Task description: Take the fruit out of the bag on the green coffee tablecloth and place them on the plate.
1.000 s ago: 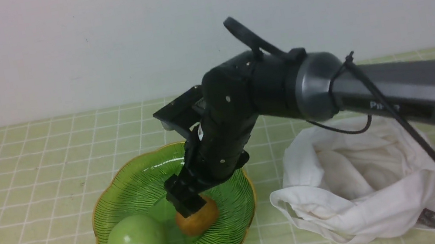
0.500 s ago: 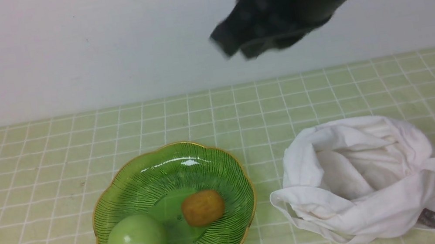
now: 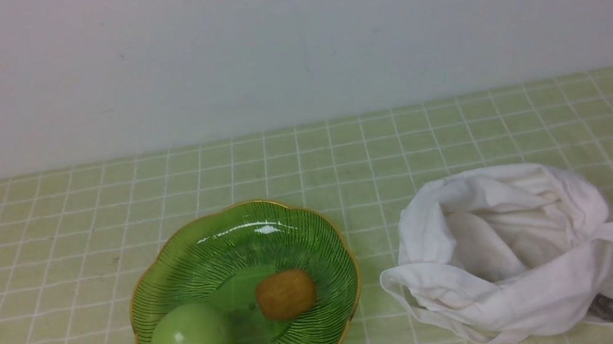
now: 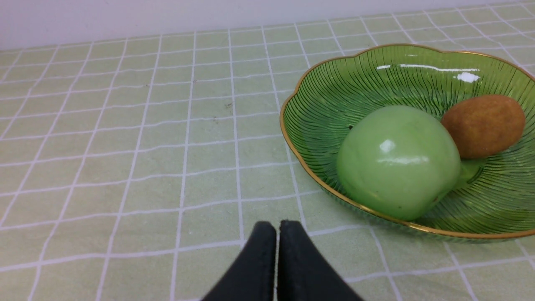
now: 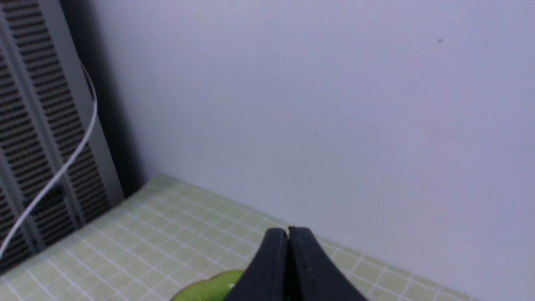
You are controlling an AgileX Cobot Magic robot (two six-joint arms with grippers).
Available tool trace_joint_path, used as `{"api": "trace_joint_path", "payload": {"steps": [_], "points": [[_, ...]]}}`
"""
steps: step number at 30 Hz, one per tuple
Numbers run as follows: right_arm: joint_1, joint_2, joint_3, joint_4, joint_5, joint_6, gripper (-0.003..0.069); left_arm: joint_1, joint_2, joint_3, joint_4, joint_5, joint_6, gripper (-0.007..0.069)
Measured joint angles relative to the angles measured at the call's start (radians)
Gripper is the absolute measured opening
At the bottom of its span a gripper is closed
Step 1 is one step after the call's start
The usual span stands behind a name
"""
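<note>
The brownish-yellow fruit (image 3: 286,294) lies in the green glass plate (image 3: 188,248) beside a glossy green apple (image 3: 192,343). The white cloth bag (image 3: 513,255) lies slumped and open to the right of the plate on the green checked tablecloth (image 3: 44,241). Neither arm shows in the front view. In the left wrist view the fruit (image 4: 483,125), the apple (image 4: 397,161) and the plate (image 4: 317,104) appear; my left gripper (image 4: 277,228) is shut and empty, low over the cloth near the plate. My right gripper (image 5: 288,233) is shut and empty, raised high and facing the wall, with a sliver of the plate (image 5: 209,288) below.
A pale wall backs the table. In the right wrist view a grey louvred panel (image 5: 25,138) and a white cable (image 5: 71,159) stand past the table's far left end. A dark tag (image 3: 605,309) sits at the bag's near corner.
My right arm let go of the fruit in the plate, rose and withdrew out of the front view. The fruit rolled slightly and now rests in the plate.
</note>
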Motion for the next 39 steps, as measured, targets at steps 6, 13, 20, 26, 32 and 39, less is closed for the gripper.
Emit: {"api": "trace_joint_path", "payload": {"steps": [6, 13, 20, 26, 32, 39], "points": [[0.000, -0.290, 0.303, -0.137, -0.146, 0.182, -0.0013, 0.000, 0.000, 0.000, 0.000, 0.000, 0.000, -0.0008], [0.000, -0.440, 0.423, -0.164, -0.152, 0.221, -0.0013, 0.000, 0.000, 0.000, 0.000, 0.000, 0.000, -0.0008], [0.000, -0.468, 0.442, -0.152, -0.176, 0.224, -0.0013, 0.000, 0.000, 0.000, 0.000, 0.000, 0.000, -0.0008], [0.000, -0.468, 0.443, -0.084, -0.210, 0.110, -0.0013, 0.000, 0.000, 0.000, 0.000, 0.000, 0.000, -0.0008], [0.000, -0.468, 0.451, 0.159, -0.214, -0.209, -0.0013, 0.000, 0.000, 0.000, 0.000, 0.000, 0.000, -0.0008], [-0.007, -0.482, 0.467, 0.226, -0.218, -0.320, -0.0013, 0.000, 0.000, 0.000, 0.000, 0.000, 0.000, -0.0008]]}}
